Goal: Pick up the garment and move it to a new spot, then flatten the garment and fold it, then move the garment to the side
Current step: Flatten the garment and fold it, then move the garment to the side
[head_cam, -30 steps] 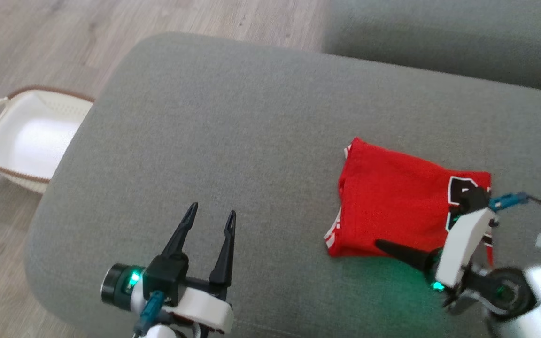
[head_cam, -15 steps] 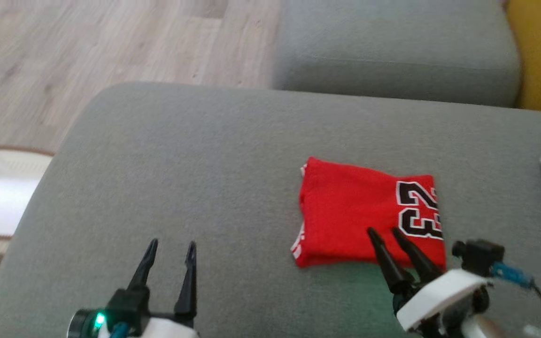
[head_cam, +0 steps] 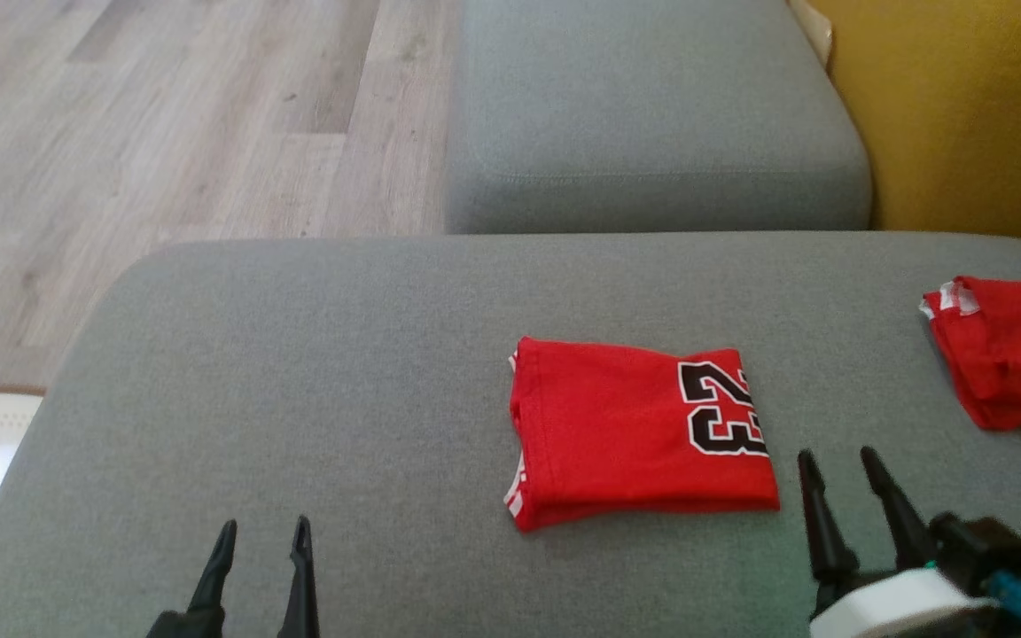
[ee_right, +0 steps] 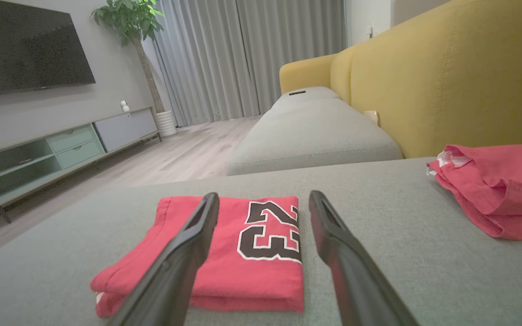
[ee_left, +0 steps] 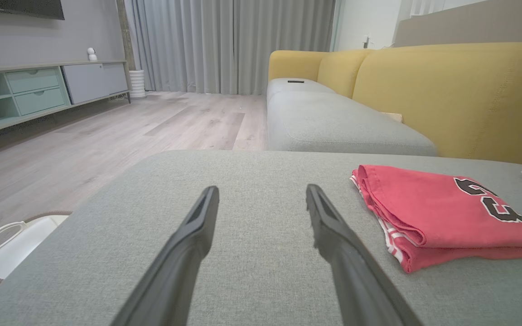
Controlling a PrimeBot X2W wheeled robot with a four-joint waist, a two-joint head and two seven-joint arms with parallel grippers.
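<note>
The folded red garment (head_cam: 639, 434) lies flat on the grey cushion (head_cam: 342, 381), right of its middle. The right tool (head_cam: 837, 455) hangs released and empty just beside the garment's near right corner. The left tool (head_cam: 264, 525), also released, sits well apart.

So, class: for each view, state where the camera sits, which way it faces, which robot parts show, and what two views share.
Head view: on the robot's head, looking forward and down at the grey cushion and folded red jersey; left gripper and right gripper at the bottom.
Left wrist view: low over the cushion, facing the curtains; left fingers rise at bottom.
Right wrist view: low, facing across the jersey; right fingers in front.
Shared: both wrist views show jersey and yellow backrest.
</note>
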